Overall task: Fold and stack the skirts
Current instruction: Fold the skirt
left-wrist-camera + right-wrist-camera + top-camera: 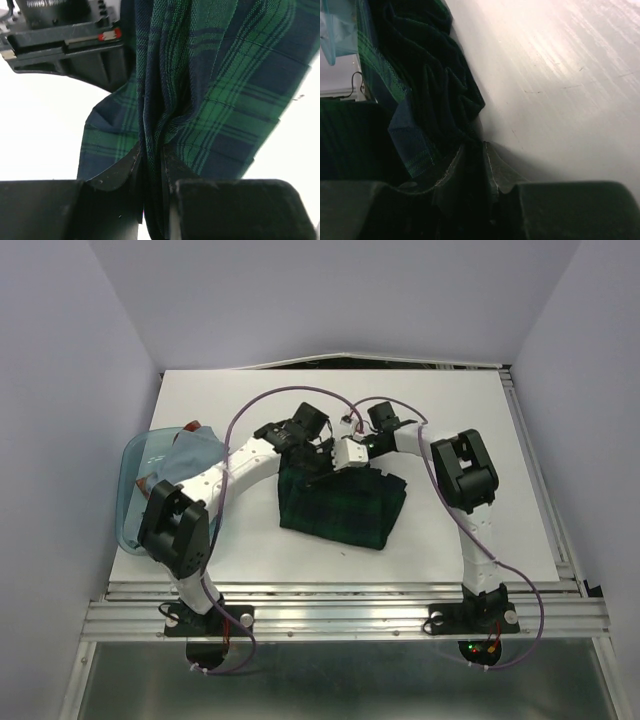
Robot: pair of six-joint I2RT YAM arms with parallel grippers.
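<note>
Since the tartan skirt [340,508] is soft, light pleated cloth, it will sag and slip wherever it is not held. Its folds gather into a thick bunch rather than lying flat, so I judge the best hold is along one edge, at two points well apart, with the cloth kept taut between them.

It lies near the middle of the table [480,430], bunched into a rough four-sided heap. Its long axis runs left to right, a little slanted, with the near edge dropping toward the right arm's side. Which edge is the waist and which the hem I cannot tell from above.

Both arms meet along its far edge. The left gripper [152,172] is pinched on a gather of several layers, the pleats running straight away from the jaws. The right gripper [476,165] is likewise pressed onto a dark fold of the same skirt, just beside bare tabletop. The two holds look close together — a risk, I think, that the outer ends droop on any lift.

At the table's left edge stands a blue tub [128,490] with pale cloth [185,452] in it — possibly a second skirt — well apart from the tartan one.
</note>
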